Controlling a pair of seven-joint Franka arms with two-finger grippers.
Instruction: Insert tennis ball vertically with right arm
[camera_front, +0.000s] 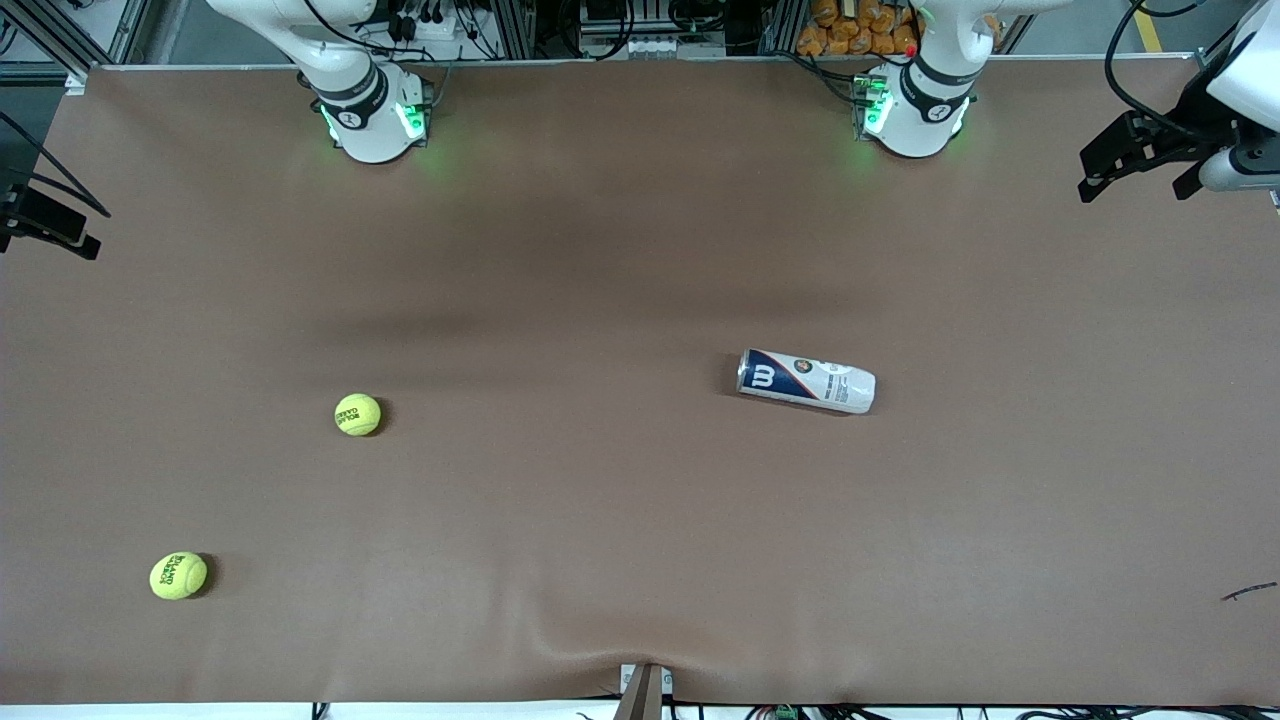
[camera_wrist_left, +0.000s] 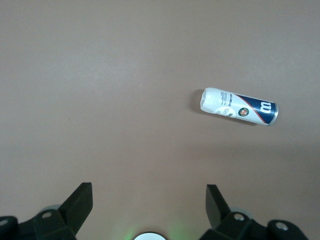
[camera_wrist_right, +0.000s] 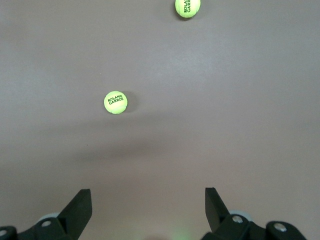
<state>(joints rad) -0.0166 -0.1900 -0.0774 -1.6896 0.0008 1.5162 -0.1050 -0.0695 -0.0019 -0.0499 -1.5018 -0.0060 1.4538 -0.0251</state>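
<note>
Two yellow-green tennis balls lie on the brown table toward the right arm's end: one (camera_front: 357, 414) (camera_wrist_right: 115, 102) mid-table, the other (camera_front: 178, 575) (camera_wrist_right: 187, 7) nearer the front camera. A white and dark-blue ball can (camera_front: 806, 380) (camera_wrist_left: 239, 106) lies on its side toward the left arm's end. My right gripper (camera_wrist_right: 147, 192) hangs open and empty high over the table's edge at the right arm's end, well away from both balls. The left gripper (camera_wrist_left: 148, 189) (camera_front: 1135, 188) waits open and empty, high over the edge at the left arm's end.
Both arm bases (camera_front: 370, 110) (camera_front: 915, 110) stand along the table edge farthest from the front camera. A small dark scrap (camera_front: 1250, 592) lies near the edge at the left arm's end. A bracket (camera_front: 642, 690) sticks up at the nearest edge.
</note>
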